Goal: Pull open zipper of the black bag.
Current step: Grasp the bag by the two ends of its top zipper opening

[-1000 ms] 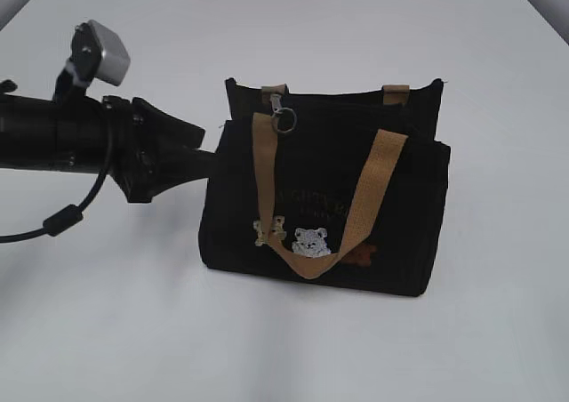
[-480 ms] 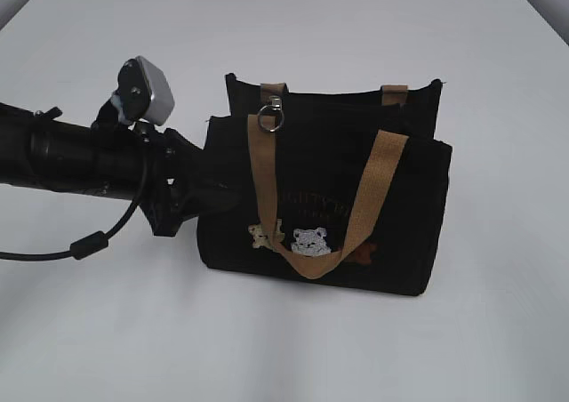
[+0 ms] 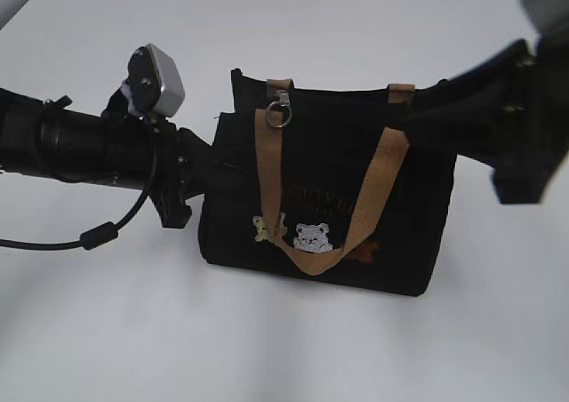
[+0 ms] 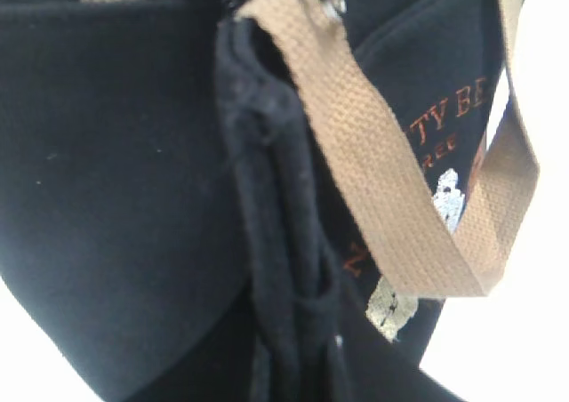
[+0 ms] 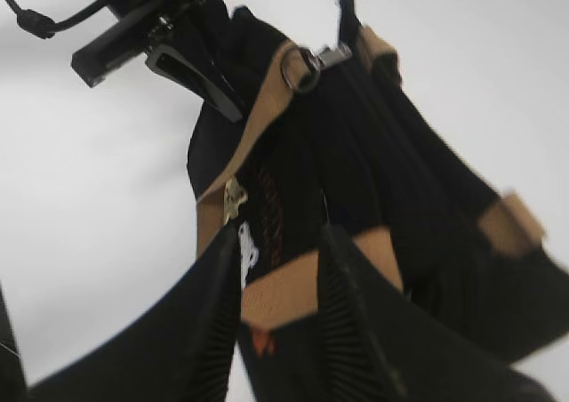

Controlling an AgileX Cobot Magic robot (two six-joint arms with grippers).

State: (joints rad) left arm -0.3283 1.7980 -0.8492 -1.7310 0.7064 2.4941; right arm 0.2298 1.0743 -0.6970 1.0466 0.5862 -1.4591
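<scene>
Black fabric forms the bag point(image 3: 324, 197), which stands upright near the middle of a white table point(image 3: 284, 349) in the exterior view. Two tan straps point(image 3: 268, 166) hang down its front face, above small bear patches point(image 3: 312, 237). The zipper point(image 3: 279, 110) shows as a silver slider with a round ring at the top edge, at the left end of the bag, lying against the upper part of the left strap. The left gripper point(image 3: 222, 171) comes in level from the left and presses against the bag's left end; its fingertips merge with the black fabric, so the jaw state cannot be told here. The right gripper point(image 3: 418, 108), blurred, reaches in from the right at the bag's upper right corner. In the left wrist view, the bag's end seam point(image 4: 267, 242) fills the picture, with one strap crossing diagonally and orange lettering point(image 4: 462, 108) behind it; the fingers themselves are not distinguishable, and a grip cannot be confirmed. In the right wrist view, two black ribbed fingers point(image 5: 342, 322) stand partly apart with a clear gap, a tan strap visible between them, though contact cannot be told. The ring pull lies farther off, near the left gripper.
</scene>
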